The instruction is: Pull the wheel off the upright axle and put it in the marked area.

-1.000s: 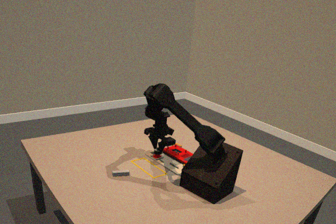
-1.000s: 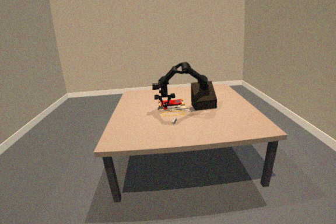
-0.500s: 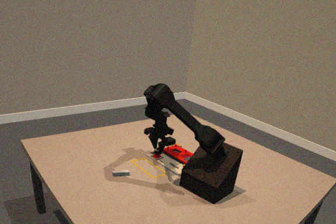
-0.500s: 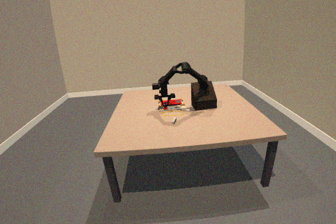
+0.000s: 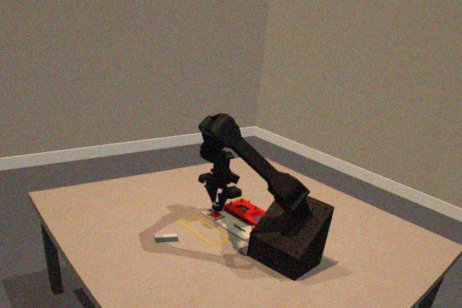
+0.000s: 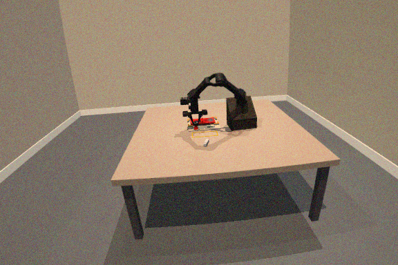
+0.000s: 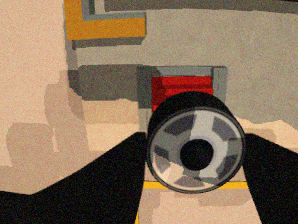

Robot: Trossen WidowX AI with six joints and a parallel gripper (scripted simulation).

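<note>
The wheel [image 5: 216, 206] [image 7: 218, 131], with a black tyre and pale spoked face, is held level between the fingers. My gripper [image 5: 216, 202] [image 6: 195, 124] [image 7: 194, 142] is shut on it at opposite sides. The wheel stands a little above the red block [image 5: 215, 215] [image 6: 195, 128] [image 7: 187, 81] in its grey holder. The hub's centre shows black; whether the axle is still inside it cannot be told. The marked area, a yellow outline [image 5: 212, 245] [image 6: 205, 136] [image 7: 239, 185], lies on the table beside the holder, on the side away from the red plate.
A red plate [image 5: 254, 216] [image 6: 208, 121] with dark pegs lies behind the pale board [image 5: 233, 230]. An orange bracket [image 7: 105, 29] stands at a board corner. A small grey-white block [image 5: 166, 237] [image 6: 206, 142] lies beyond the outline. The black arm base [image 5: 297, 238] [image 6: 244, 120] stands at the right.
</note>
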